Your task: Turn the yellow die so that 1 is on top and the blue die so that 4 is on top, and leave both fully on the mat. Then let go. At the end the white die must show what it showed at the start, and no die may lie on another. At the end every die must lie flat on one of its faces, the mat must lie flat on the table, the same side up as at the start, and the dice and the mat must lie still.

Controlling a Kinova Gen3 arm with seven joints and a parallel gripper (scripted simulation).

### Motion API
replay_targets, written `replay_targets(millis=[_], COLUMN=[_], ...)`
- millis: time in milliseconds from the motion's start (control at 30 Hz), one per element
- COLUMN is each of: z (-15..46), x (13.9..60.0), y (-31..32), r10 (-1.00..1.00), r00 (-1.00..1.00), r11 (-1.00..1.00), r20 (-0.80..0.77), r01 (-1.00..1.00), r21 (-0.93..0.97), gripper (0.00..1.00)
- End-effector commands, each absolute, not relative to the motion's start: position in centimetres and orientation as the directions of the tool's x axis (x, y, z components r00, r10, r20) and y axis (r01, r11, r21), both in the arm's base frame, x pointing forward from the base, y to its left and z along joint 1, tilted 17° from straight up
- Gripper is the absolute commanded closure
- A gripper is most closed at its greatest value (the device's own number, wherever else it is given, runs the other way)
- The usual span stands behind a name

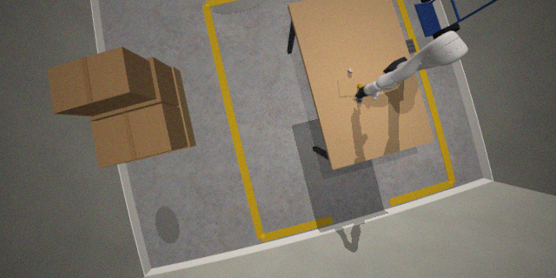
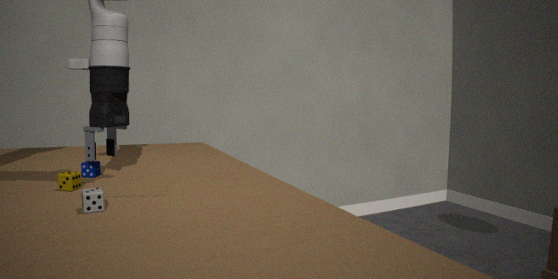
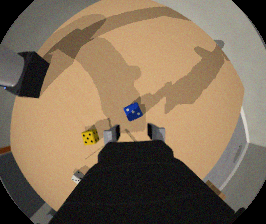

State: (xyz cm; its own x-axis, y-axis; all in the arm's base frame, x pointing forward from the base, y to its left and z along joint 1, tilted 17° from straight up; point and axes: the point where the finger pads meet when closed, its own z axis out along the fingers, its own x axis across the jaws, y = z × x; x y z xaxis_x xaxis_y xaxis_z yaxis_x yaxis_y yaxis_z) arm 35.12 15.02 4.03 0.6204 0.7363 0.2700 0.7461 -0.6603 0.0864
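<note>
My gripper (image 1: 359, 96) (image 2: 101, 155) (image 3: 133, 129) is open and empty, a little above the table near the blue die. The blue die (image 1: 359, 101) (image 2: 91, 169) (image 3: 133, 111) lies flat, just beyond the fingertips in the wrist view; its top seems to show 3. The yellow die (image 1: 360, 86) (image 2: 70, 181) (image 3: 89, 137) lies flat, left of the fingers in the wrist view; its top number is hard to read. The white die (image 1: 350, 70) (image 2: 93, 200) (image 3: 77, 176) lies apart, its top unclear. The mat (image 1: 346, 89) is table-coloured with a faint outline; I cannot tell which dice are on it.
The wooden table (image 1: 343, 35) (image 2: 244, 227) (image 3: 184, 60) bears the dice and mat. The arm's shadows cross it near the blue die. Cardboard boxes (image 1: 109, 82) stand on the floor far to the left, and a blue hand truck (image 1: 427, 19) stands beyond the table at the upper right.
</note>
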Motion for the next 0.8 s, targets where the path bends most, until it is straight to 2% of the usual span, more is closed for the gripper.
replay_targets(millis=[0,767], z=[4.1,5.9], x=[35.2,34.7], y=[15.0,14.7], r10=[0.736,0.736], r00=[0.62,0.62], r11=[-0.66,-0.66], r20=[0.271,0.271], r01=[0.746,0.746], r21=[0.087,0.087], gripper=[0.0,0.0])
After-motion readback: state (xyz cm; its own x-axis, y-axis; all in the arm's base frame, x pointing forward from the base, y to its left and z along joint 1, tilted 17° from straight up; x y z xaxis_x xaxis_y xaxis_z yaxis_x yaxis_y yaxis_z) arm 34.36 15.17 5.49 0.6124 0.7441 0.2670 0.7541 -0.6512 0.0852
